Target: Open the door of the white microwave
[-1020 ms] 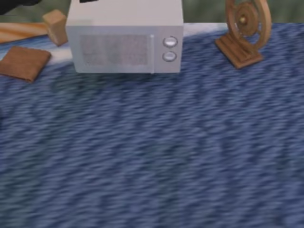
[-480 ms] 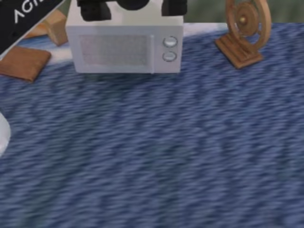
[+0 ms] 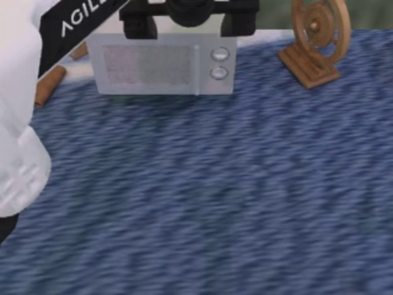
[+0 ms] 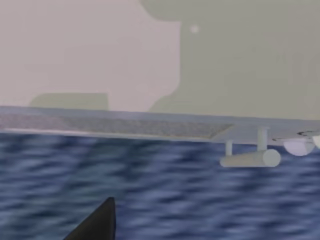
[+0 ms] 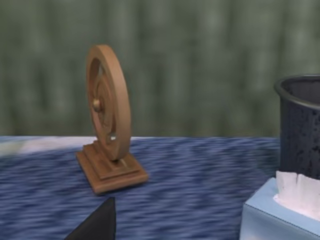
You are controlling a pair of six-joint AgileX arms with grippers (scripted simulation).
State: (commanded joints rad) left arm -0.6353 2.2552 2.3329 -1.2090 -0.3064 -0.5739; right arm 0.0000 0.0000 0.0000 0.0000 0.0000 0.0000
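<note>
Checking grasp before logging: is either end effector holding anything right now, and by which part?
Nothing is visibly held. The left end effector hangs above the white microwave, door shut, handle untouched.

My left arm [image 3: 37,92] reaches across the top view's upper left, its wrist [image 3: 187,15] at the far edge; finger state unverified.

The white microwave [image 3: 163,61] stands upright on the far part of the blue cloth, well left of the wooden wheel ornament [image 3: 316,40]. Its door [image 3: 147,64], a white panel with a grey speckled mesh window, lies shut, flush against the front beside two silver knobs [image 3: 220,63].
</note>
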